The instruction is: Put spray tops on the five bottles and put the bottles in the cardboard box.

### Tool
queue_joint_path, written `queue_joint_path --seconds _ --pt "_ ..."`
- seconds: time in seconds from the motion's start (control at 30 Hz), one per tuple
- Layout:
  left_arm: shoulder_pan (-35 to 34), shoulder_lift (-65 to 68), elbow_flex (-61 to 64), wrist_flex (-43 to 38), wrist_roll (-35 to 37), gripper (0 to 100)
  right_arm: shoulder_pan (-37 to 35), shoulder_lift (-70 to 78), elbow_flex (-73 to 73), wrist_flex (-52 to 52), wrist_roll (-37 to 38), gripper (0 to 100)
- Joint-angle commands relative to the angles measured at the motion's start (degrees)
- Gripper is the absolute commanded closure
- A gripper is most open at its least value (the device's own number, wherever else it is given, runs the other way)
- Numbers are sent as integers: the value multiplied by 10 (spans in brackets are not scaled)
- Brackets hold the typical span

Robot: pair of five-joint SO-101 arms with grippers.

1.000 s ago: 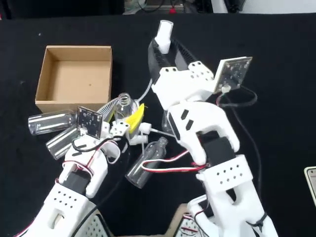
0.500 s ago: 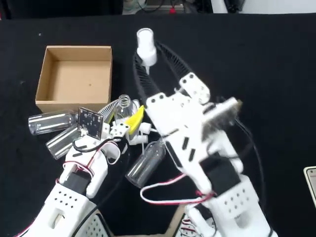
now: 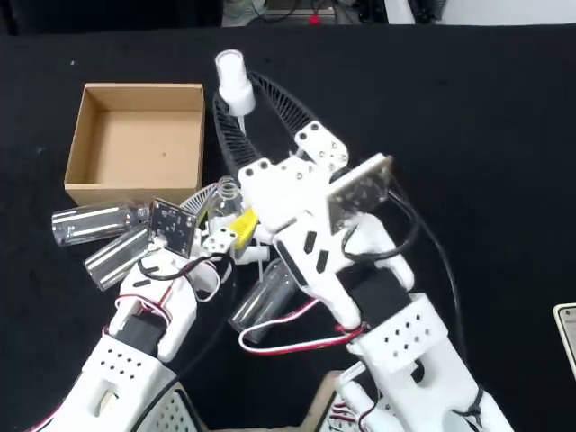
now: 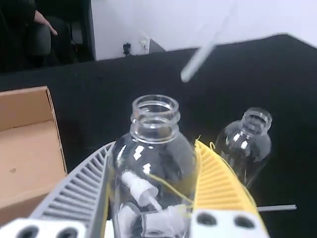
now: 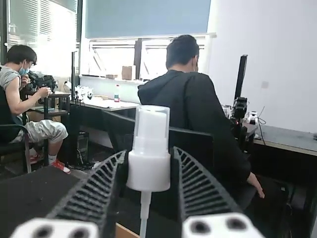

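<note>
Clamping a spray top point(image 5: 148, 148) by its white collar between the black fingers of the right gripper point(image 5: 148, 171), nozzle up, with a thin dip tube hanging beneath. Holding it high toward the far edge of the table point(image 3: 504, 135), just beyond the far right corner of the cardboard box point(image 3: 135, 192). Pinching a clear bottle point(image 4: 154, 148) upright at the shoulders with the left gripper point(image 4: 154, 171), grey and yellow fingers pressed to either side, just off the box's near right corner. Neck open, no top on it.

Expect both pieces to be light. Treat the tube as bendy and apt to miss the neck (probably wants a straight descent). Reckon the bottle hard, smooth and slippery, so best taken on the body below the shoulder, and the top at its collar.

No bottle in the box, just its brown floor. On the table, one lying bottle point(image 3: 90, 223) just before the box's near wall, a second lying bottle point(image 3: 119, 256) beside it, and a third lying bottle point(image 3: 268, 295) near the held one.
</note>
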Motion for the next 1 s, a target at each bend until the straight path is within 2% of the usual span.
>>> queue_joint_path --seconds 0.0,0.97 --pt "7 1 -7 -3 -12 920 -17 3 -44 -24 7 943" --pt "18 1 -8 -3 -14 920 -19 1 87 -28 7 943"
